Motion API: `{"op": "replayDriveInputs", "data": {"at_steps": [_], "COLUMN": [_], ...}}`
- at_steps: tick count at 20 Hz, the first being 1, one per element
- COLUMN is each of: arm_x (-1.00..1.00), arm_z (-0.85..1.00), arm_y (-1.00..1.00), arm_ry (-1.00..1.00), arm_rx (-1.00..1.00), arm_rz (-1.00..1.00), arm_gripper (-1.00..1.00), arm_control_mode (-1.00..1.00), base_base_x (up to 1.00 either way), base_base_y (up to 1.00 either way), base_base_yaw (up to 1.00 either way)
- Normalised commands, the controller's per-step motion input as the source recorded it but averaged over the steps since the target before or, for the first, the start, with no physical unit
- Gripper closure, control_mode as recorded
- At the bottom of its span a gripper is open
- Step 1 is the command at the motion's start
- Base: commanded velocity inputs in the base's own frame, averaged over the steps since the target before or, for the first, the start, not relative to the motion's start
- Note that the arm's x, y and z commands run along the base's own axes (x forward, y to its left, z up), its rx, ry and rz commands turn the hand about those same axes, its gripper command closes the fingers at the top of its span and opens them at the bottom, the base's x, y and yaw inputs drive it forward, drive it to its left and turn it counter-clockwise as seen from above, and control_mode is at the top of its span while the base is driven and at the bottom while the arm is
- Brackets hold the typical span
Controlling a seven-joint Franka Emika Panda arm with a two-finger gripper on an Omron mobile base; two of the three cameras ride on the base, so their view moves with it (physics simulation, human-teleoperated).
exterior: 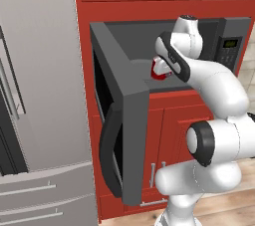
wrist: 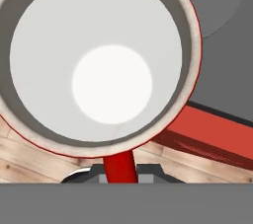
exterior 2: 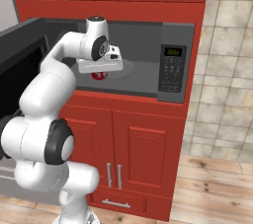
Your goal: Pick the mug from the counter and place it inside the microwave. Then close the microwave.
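We find the mug (wrist: 101,62) lifted off the tabletop, gripped by its handle in the closed hand (exterior 2: 99,66) at the microwave (exterior 2: 148,65) opening. We judge setting it down, releasing and shutting the door (exterior: 127,135) remain.

The robot arm (exterior: 219,100) is white, smooth and round like fat tubes, with dark rings at its joints.
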Motion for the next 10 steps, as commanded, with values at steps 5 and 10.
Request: {"op": "replayDriveInputs", "data": {"at_steps": [5,10], "arm_x": [0.25,0.2], "arm_z": [-0.24,-0.18], "arm_y": [0.1,0.01], "arm_ry": [0.0,0.0], "arm_rx": [0.0,0.0], "arm_rz": [-0.01,-0.01], "arm_gripper": [1.0,1.0], "arm_control_mode": [-1.0,-1.0], "base_base_x": [0.0,0.0], "base_base_y": [0.0,0.0], "base_base_yaw": [0.0,0.0]}}
